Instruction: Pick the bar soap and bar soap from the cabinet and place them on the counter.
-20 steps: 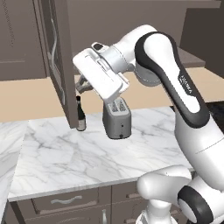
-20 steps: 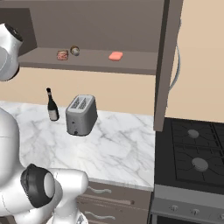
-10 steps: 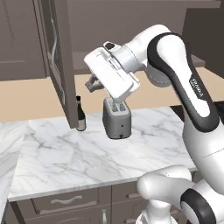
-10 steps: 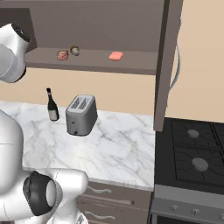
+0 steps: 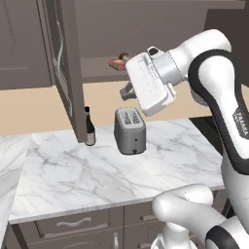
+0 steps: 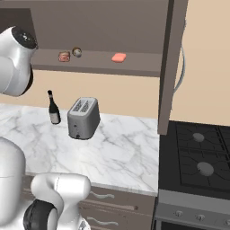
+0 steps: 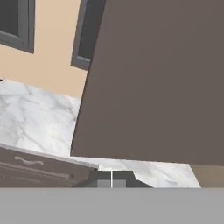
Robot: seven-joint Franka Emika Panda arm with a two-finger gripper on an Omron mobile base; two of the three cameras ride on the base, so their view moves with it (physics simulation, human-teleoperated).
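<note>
I'm seeing my end effector (image 5: pixel 127 91) hanging pressed together, gripping nothing, above the toaster (image 5: pixel 130 130); one bar soap (image 5: pixel 117 63) is sitting at its 1 o'clock on the cabinet shelf (image 5: pixel 97 75).

A salmon-pink soap (image 6: pixel 118 57) lies in the dark grey-brown cabinet (image 6: pixel 168 67), above a white, grey-veined table (image 6: pixel 121 148) bearing a grey toaster (image 6: pixel 83 118) and a dark bottle (image 6: pixel 53 109).
</note>
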